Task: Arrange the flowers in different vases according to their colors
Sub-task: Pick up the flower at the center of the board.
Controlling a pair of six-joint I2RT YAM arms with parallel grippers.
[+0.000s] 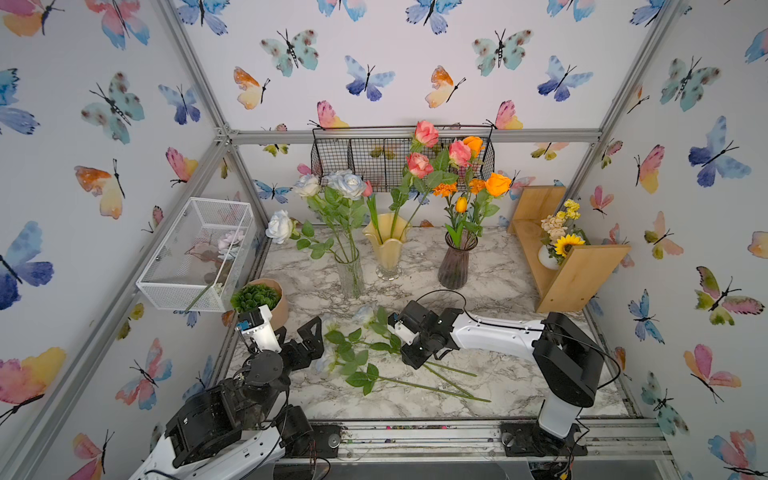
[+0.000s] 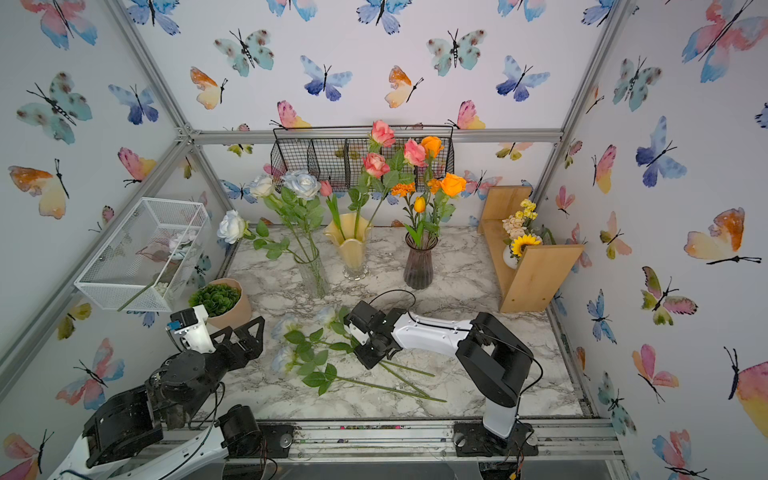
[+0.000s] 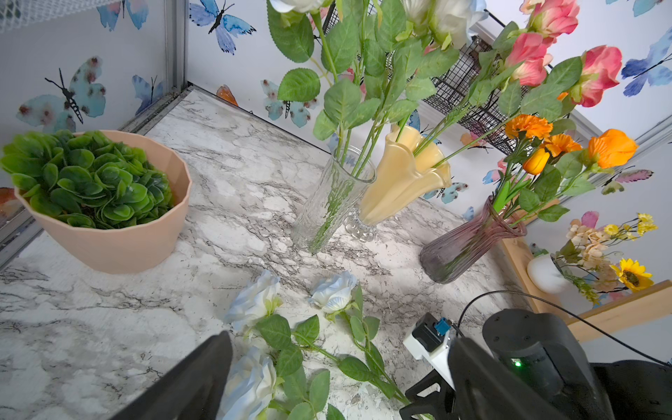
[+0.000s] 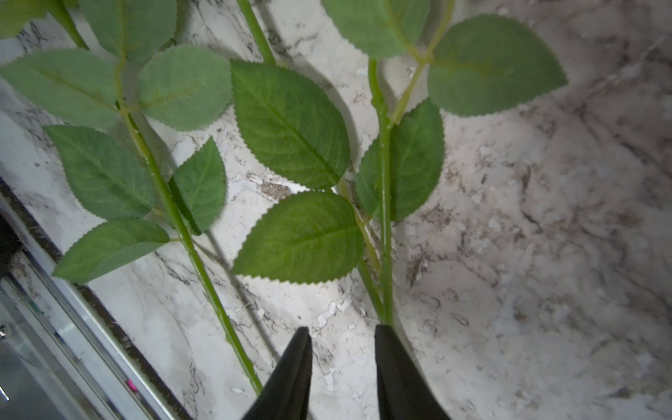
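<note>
Three vases stand in a row at the back of the marble worktop (image 1: 511,374). They are a clear ribbed glass vase (image 1: 351,274), a yellow wavy-rimmed vase (image 1: 386,247) just beside it, and a smoky-purple ribbed vase (image 1: 455,266) nearest the wooden shelf (image 1: 582,274).

The glass vase holds white-blue roses (image 1: 307,185). Three blooms are plain, but I cannot tell whether the middle cluster is one bloom or two. The yellow vase holds four pink flowers: three coral roses (image 1: 426,133) and one tulip bud (image 1: 367,189). The purple vase holds five orange flowers: two marigolds (image 1: 444,190), two large orange blooms (image 1: 498,184) and one orange tulip (image 1: 461,204).

Three loose roses (image 3: 254,300), also white-blue, lie flat on the front of the worktop between the two arms. Their stems cross toward the right arm.

The right tool (image 4: 342,329) is down over those stems. Its two fingers stand narrowly apart with bare marble in the gap. One stem (image 4: 385,218) runs up to the tip of one finger, and no pinch shows.

The left tool (image 1: 300,328) is spread wide and holds nothing. It hovers just beside the bloom end of the loose roses, near the one tan pot (image 1: 284,309) of green succulent (image 1: 254,297).

One white mesh basket (image 1: 195,253) hangs on the side wall and one black wire basket (image 1: 361,158) on the back wall. One small white vase (image 1: 547,257) with a sunflower bunch sits on the shelf.
</note>
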